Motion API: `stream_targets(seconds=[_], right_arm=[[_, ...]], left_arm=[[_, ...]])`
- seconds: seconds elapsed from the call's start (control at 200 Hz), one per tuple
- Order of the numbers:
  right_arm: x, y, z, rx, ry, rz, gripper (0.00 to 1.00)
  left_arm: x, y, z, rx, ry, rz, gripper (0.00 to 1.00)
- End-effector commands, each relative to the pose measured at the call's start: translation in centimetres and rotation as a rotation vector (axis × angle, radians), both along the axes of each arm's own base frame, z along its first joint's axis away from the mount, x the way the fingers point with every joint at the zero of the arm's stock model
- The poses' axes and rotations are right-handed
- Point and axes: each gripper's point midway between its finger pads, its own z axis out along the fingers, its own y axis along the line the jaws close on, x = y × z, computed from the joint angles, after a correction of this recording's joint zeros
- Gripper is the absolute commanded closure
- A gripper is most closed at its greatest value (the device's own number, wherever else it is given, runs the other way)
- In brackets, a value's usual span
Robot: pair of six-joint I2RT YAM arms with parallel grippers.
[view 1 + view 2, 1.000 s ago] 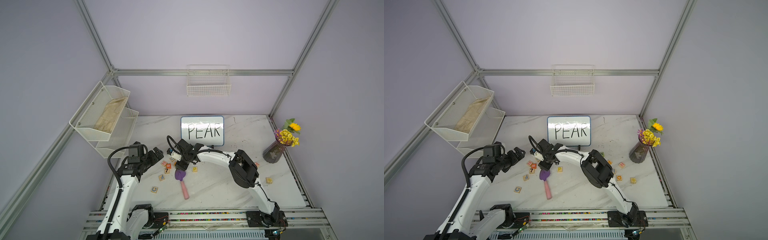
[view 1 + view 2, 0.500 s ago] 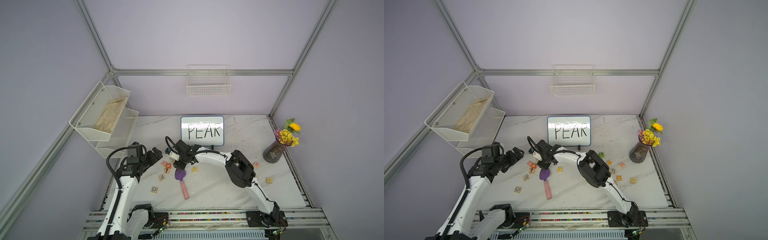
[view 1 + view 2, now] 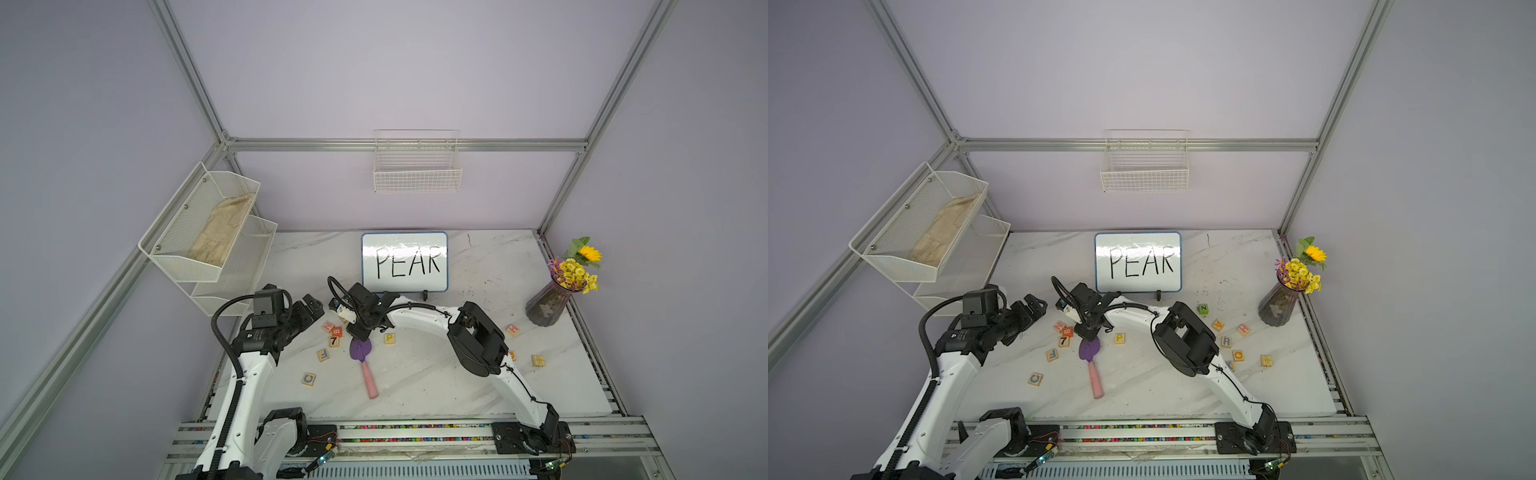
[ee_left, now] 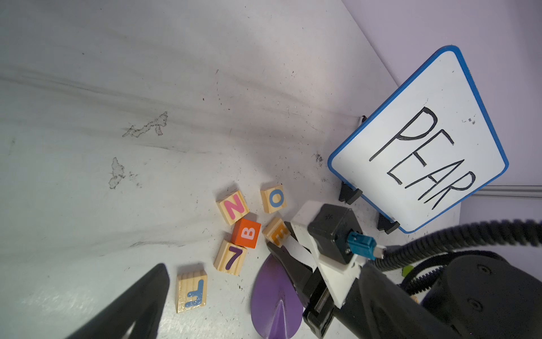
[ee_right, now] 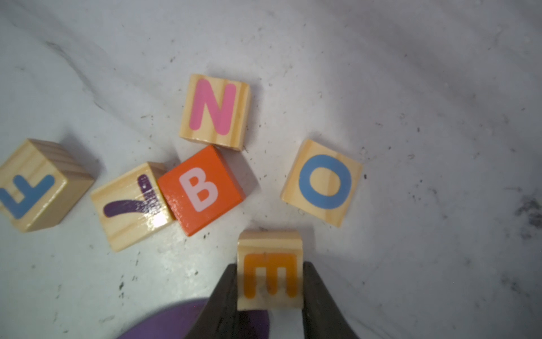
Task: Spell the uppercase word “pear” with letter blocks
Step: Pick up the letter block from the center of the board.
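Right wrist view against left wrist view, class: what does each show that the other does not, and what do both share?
Both wrist views show both fingers of the right gripper on opposite sides of the E block. Only the left wrist view shows the whiteboard reading PEAR. Both show the E block, N block, O block, 7 block, F block, orange B cube and purple scoop.

E block [image 5: 269, 249] between right gripper [image 5: 269, 265] jaws; B cube [image 5: 201, 189] beside it, touching 7 block [image 5: 132, 205]; N block [image 5: 215, 111] just behind.
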Motion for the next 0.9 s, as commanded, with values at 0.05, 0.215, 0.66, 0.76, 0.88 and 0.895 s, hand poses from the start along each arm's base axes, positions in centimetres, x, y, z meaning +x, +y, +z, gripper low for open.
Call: stream_targets(seconds=[0.05, 0.215, 0.66, 0.76, 0.88, 0.895], right_arm=[[0.5, 0.3, 0.2, 0.002, -0.038, -0.021, 0.69], [0.9, 0.3, 4.2, 0.046, -0.095, -0.019, 0.7], [-1.4, -9.7, 10.6, -0.081, -0.3, 0.088, 0.73], [-2.1, -11.9, 10.6, -0.11, -0.322, 0.114, 0.73], [-2.0, -13.8, 10.5, -0.111, -0.31, 0.105, 0.7], [-2.0, -14.0, 10.4, -0.112, -0.308, 0.105, 0.7]], left_arm=[[-0.4, -0.1, -0.7, -0.007, -0.007, -0.012, 0.0], [-0.3, -0.6, -0.6, -0.025, -0.01, -0.038, 0.0], [-0.3, -5.0, 1.2, -0.186, -0.074, -0.252, 0.0], [-0.5, -5.9, 1.4, -0.218, -0.087, -0.283, 0.0], [-0.8, -7.3, 1.6, -0.24, -0.087, -0.322, 0.0], [-0.8, -7.5, 1.6, -0.24, -0.088, -0.327, 0.0]])
